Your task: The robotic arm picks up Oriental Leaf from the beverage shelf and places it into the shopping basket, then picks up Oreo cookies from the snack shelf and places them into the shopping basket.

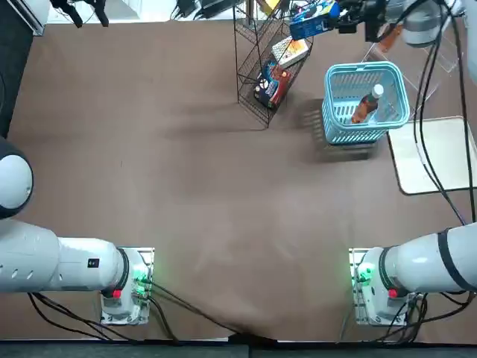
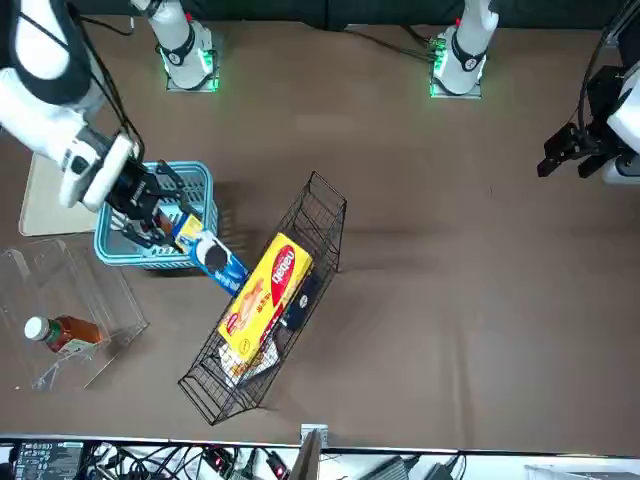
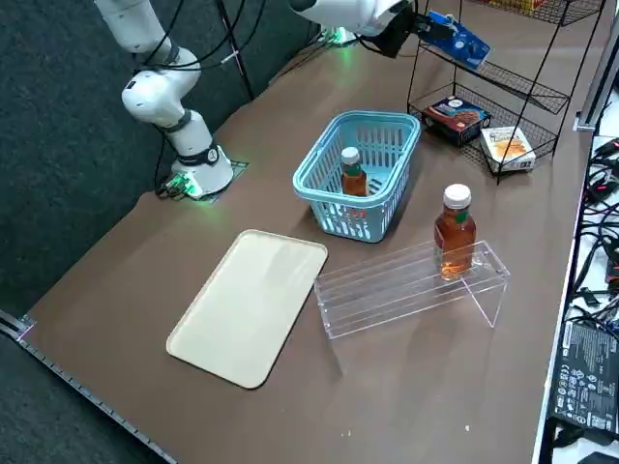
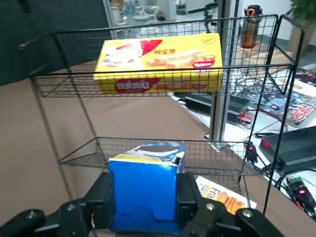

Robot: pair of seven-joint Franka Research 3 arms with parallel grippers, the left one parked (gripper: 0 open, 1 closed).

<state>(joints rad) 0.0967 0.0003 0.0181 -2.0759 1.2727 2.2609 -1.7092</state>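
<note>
Fingers of the right gripper [image 4: 146,192] stand part-way apart, gripping the Oreos [image 4: 143,192] by both sides, at the rack [image 1: 261,74]. The pack looks like light, fairly stiff card, slick and crushable: mid-side hold, modest squeeze. Seen from overhead, the basket [image 1: 336,134] lies at five o'clock from the pack, tea [image 1: 365,108] inside. From the front, the arm [image 2: 60,120] partly covers the basket; how deep the hold goes is unclear.
</note>
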